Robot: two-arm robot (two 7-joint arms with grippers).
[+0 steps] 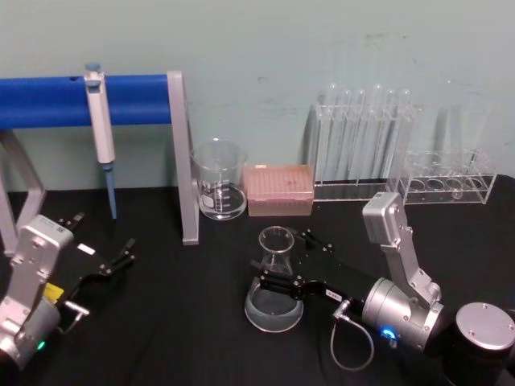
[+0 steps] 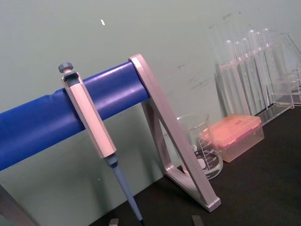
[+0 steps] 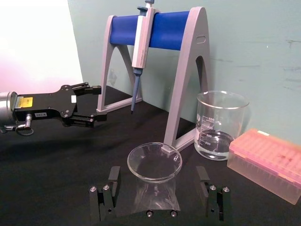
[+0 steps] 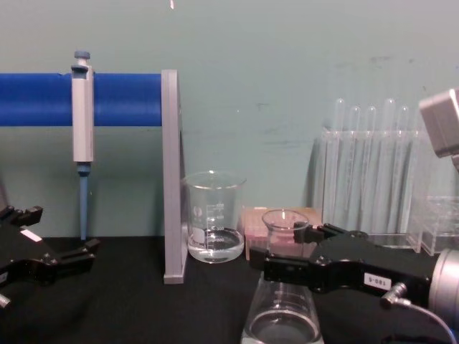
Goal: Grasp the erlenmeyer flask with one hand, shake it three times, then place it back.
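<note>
- My right gripper (image 1: 279, 283) is spread wide, one finger on each side of the flask's neck; from the wrist view both fingers (image 3: 104, 195) stand clear of the glass, so nothing is gripped yet.
- The flask (image 1: 274, 293) stands upright on the black table (image 1: 185, 322), directly between my fingers, with a shallow pool of clear liquid in its wide base.
- Handling judgement: thin glass, stiff, fragile and smooth, so likely slippery. Light overall, with the weight low in the base.
- Best hold, I judge, is the narrow neck just under the flared rim, which would catch the fingers if the glass slid. Close firmly, not hard.
- Beyond the flask from my gripper: a beaker (image 1: 219, 179) and a pink tip box (image 1: 278, 190), then the blue-barred stand (image 1: 121, 98) with a pipette (image 1: 99, 121) hung on it.
- Test-tube racks (image 1: 366, 137) stand off to one side.
- My left gripper (image 1: 113, 264) rests idle and open, well apart, near the stand.
</note>
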